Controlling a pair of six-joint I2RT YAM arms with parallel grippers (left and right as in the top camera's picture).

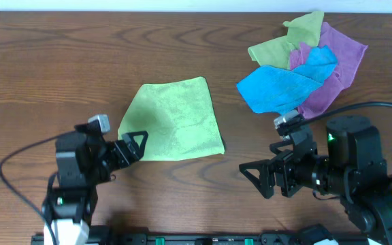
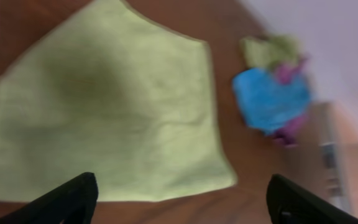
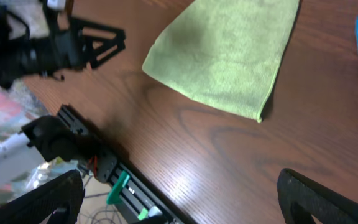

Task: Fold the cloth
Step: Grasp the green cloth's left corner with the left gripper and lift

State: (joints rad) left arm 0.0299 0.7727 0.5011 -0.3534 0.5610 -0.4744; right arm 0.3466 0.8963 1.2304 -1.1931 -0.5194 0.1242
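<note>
Cloth: light-green cloth (image 1: 172, 121) lies flat mid-table, a bit left of centre, roughly midway btw far and near edges. Outline is uneven, w/ a faint crease across it.
L arm: left gripper (image 1: 133, 145) is well above the cloth's near-left corner, jaws spread wide and nothing in them. Not touching the hem.
R arm: right gripper (image 1: 252, 178) is close to the near edge, right of the cloth and well apart from it. Jaws are spread and empty.
Other items: pile of cloths (image 1: 305, 61) (blue, purple, olive) sits by the far-right corner, apart from the green one.
Surface: dark wood table (image 1: 60, 61), looks smooth.
Step (est.): lining up for a corner grab, no grip yet.
Risk 1: fingers close on top of the fabric instead of under the hem, so they pinch a ridge or miss.
Risk 2: w/ only one corner lifted, the rest probably slides on the smooth wood and the fold comes out skewed.
Risk 3: descending too low presses the fingertips into the wood.
Risk 4: if the R arm swings wide toward the far edge, it may snag the pile.
Risk 5: both arms converging on the near hem could clash.
</note>
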